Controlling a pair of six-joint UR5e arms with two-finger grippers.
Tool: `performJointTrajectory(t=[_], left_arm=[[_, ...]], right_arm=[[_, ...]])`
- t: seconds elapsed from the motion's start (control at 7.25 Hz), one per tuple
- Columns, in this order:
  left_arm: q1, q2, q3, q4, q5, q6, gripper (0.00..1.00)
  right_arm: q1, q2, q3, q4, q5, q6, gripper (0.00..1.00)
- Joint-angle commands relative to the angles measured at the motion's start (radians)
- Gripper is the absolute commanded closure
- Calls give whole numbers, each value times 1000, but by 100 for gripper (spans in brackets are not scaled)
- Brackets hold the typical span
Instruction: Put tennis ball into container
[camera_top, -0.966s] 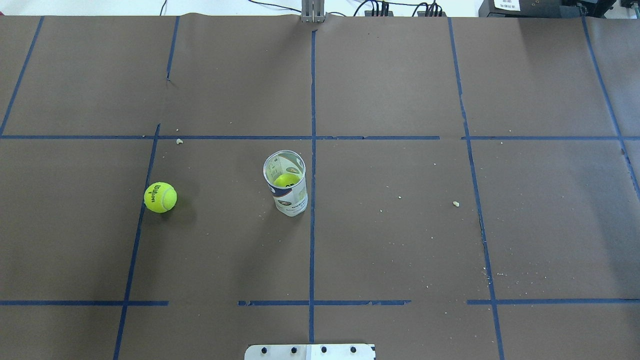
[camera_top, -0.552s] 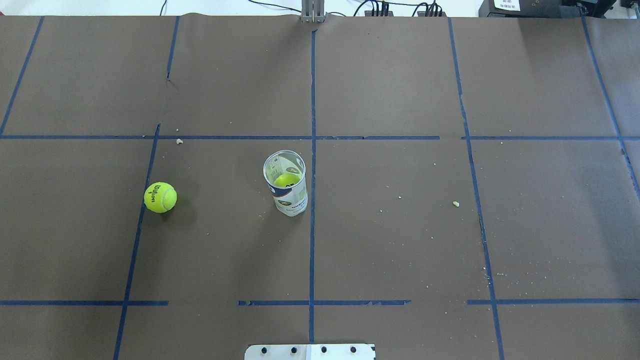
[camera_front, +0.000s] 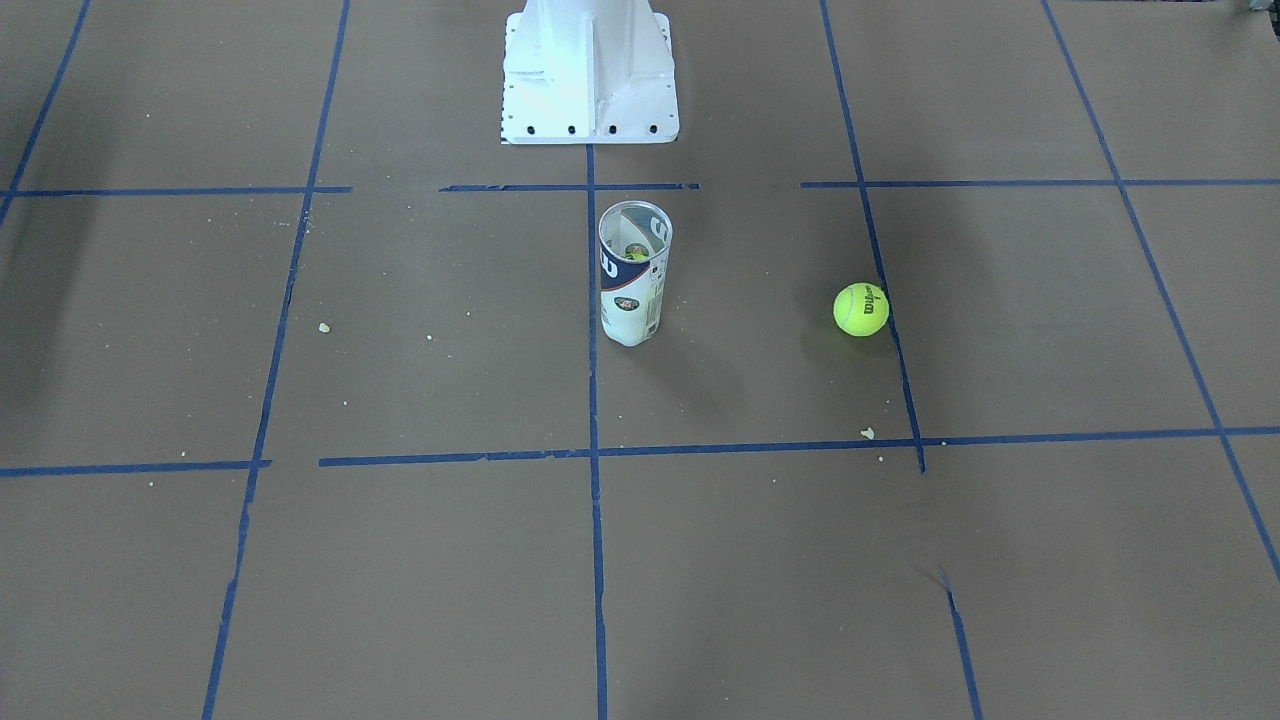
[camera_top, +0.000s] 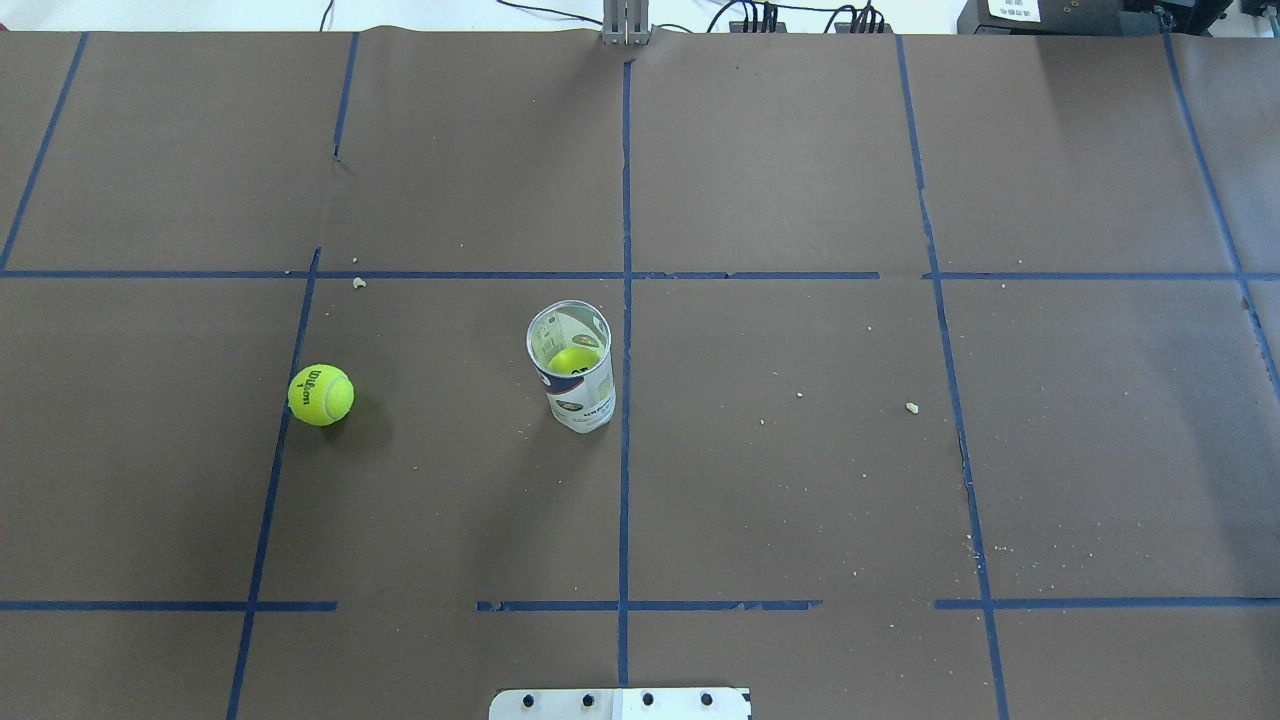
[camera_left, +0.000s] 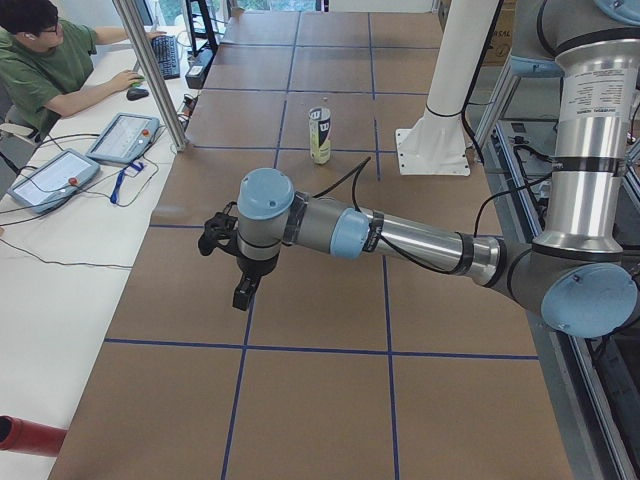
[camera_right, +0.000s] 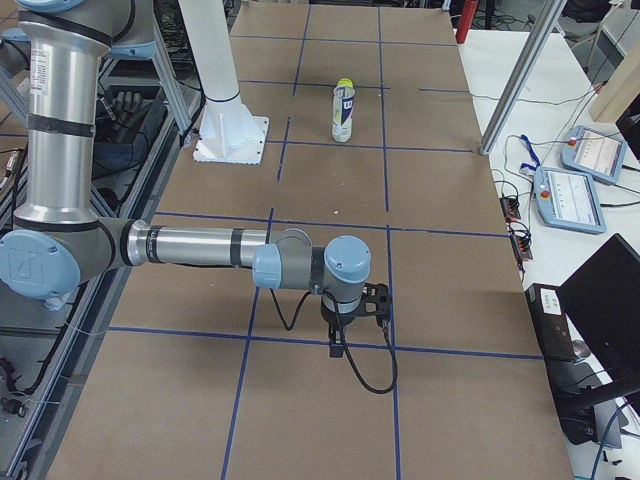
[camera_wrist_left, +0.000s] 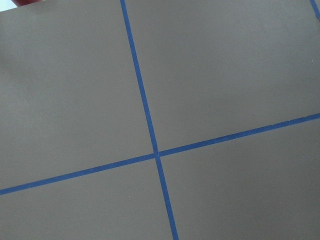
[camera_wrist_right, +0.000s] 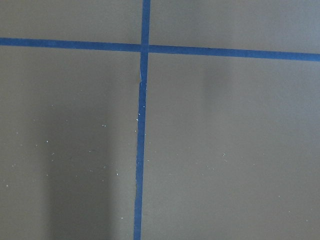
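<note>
Tennis ball (camera_top: 320, 395) lies on the table (camera_top: 800, 500) on the left arm's side, well apart from the upright, open-topped container (camera_top: 571, 366), which holds a second ball (camera_top: 572, 360). Left gripper (camera_left: 222, 240) and right gripper (camera_right: 372, 300) hang over the table's ends, well apart from both. Both are open.

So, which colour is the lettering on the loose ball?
Black, on the yellow-green ball; the overhead view shows it best.
</note>
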Motion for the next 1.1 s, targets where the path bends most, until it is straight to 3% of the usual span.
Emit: performJointTrajectory(t=[0.0,0.28,0.55,0.97], left_arm=[[151,-11,-53,-59,6,-231,0],[333,-11,-93,-209,15,-608,0],[535,-11,-168,-296,176,-937,0],[759,-74,-146,-331,372,-1177,0]], right_arm=[[0,0,0,0,0,0,0],[0,0,0,0,0,0,0],[0,0,0,0,0,0,0],[0,0,0,0,0,0,0]])
